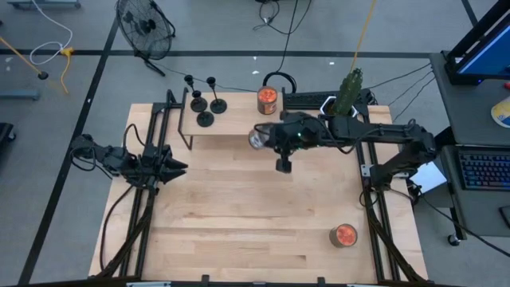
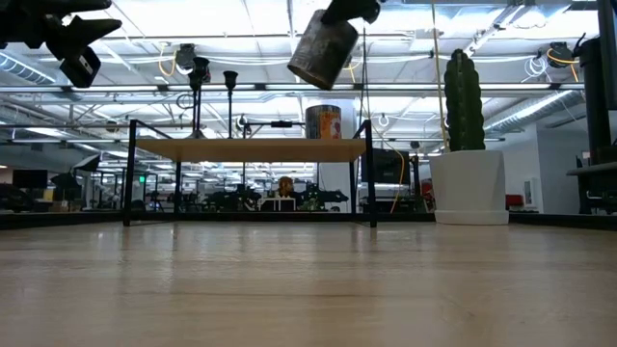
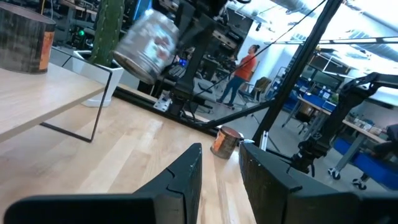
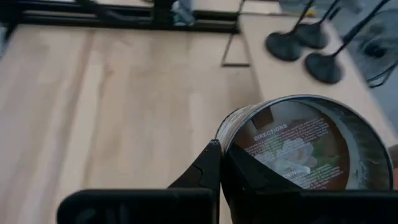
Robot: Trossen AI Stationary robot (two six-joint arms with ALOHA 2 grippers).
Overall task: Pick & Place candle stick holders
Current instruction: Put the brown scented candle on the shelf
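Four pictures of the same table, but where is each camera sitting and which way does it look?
High: above the table, looking straight down; both arms show, right hand holding a tin.
Low: at tabletop height, looking level toward the shelf; the tin hangs above.
Left wrist: on the left arm, looking past the left hand across the table.
Right wrist: on the right arm, looking down past its hand at the tin.
Shared: high and right wrist views both show the three holders on the shelf.
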